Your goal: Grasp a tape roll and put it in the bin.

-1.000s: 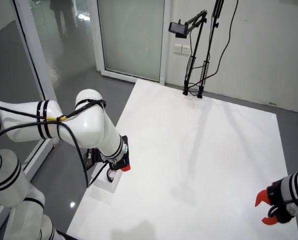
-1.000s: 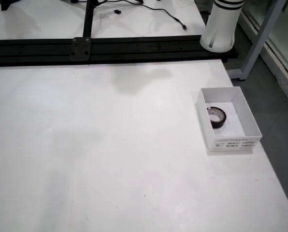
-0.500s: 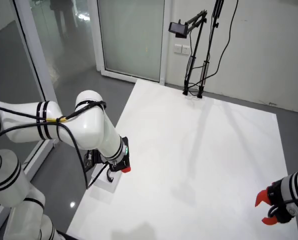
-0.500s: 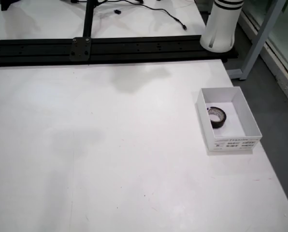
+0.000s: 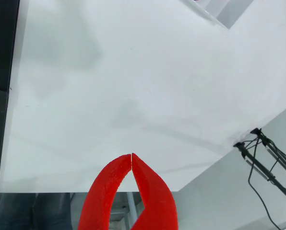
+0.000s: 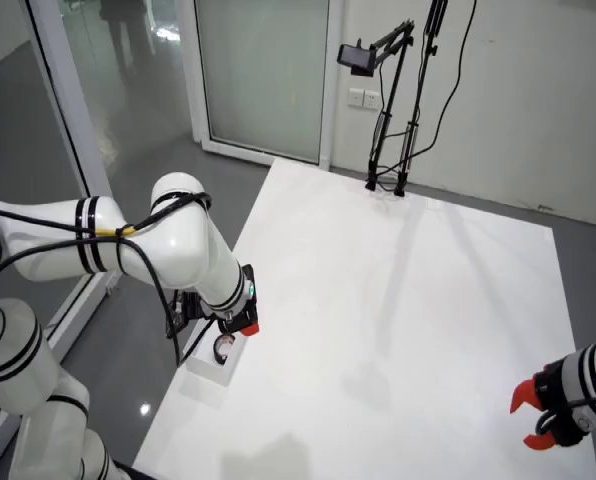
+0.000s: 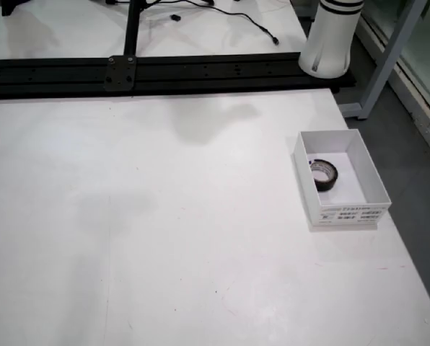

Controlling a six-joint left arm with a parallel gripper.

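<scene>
Tape roll (image 7: 324,174), black, lies flat inside the bin (image 7: 375,183), toward the bin's far-left part in the view from above, near the wall but contact cannot be told. The bin is a small white open box standing near the right edge of the white bench (image 7: 164,238) in that view. A printed label (image 7: 352,213) with small dark text and a square code sits on the bin's near outer wall; the writing is too small to read.

In the view that rides on the gripper, the gripper (image 5: 132,155) shows two red fingers whose tips meet; the jaws are closed with nothing between them, over bare bench surface. A corner of the bin shows at the top of that view.

In the view from the side, the working arm (image 6: 183,245), white with black bands and a cable along it, reaches over the bench's left edge, its red-tipped end just above the bin (image 6: 216,358), where the roll (image 6: 224,347) is visible. A second arm's red gripper (image 6: 530,412) sits at the lower right, well apart. A black camera stand (image 6: 390,100) rises at the bench's far end, beside glass doors.

From above, a black rail (image 7: 157,72) runs along the bench's far edge, with a white arm base (image 7: 331,40) at its right end and loose cables behind.
</scene>
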